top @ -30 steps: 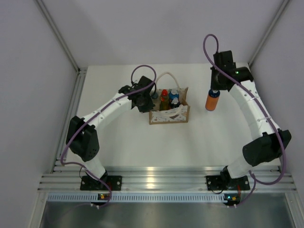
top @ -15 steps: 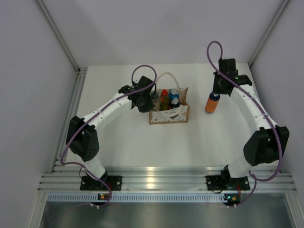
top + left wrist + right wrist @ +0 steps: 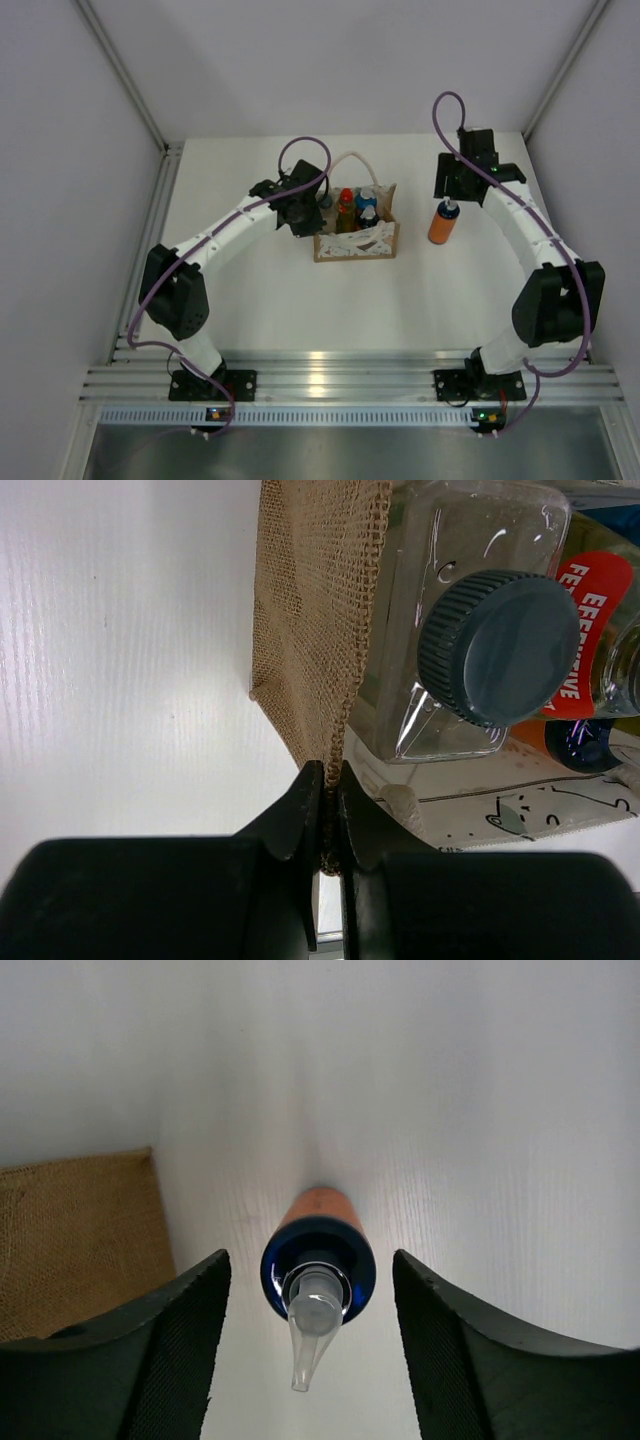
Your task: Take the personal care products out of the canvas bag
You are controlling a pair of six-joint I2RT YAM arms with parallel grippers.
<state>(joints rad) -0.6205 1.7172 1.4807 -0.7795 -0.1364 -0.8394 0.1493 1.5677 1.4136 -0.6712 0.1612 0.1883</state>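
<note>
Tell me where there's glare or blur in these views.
Top view: glare on the rail. Left wrist: glints on the clear bottle, left gripper dark and featureless. Right wrist: even light, orange bottle sharp.

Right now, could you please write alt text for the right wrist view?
An orange bottle with a dark-blue cap and clear pump stands on the white table between the open jaws of the right gripper, touching neither. A corner of the tan canvas bag shows at left.

Top view: canvas bag (image 3: pixel 356 241) stands mid-desk (image 3: pixel 270 300), bottles (image 3: pixel 346 210) upright inside it; one pump bottle (image 3: pixel 441 226) upright on the desk, well to its right
</note>
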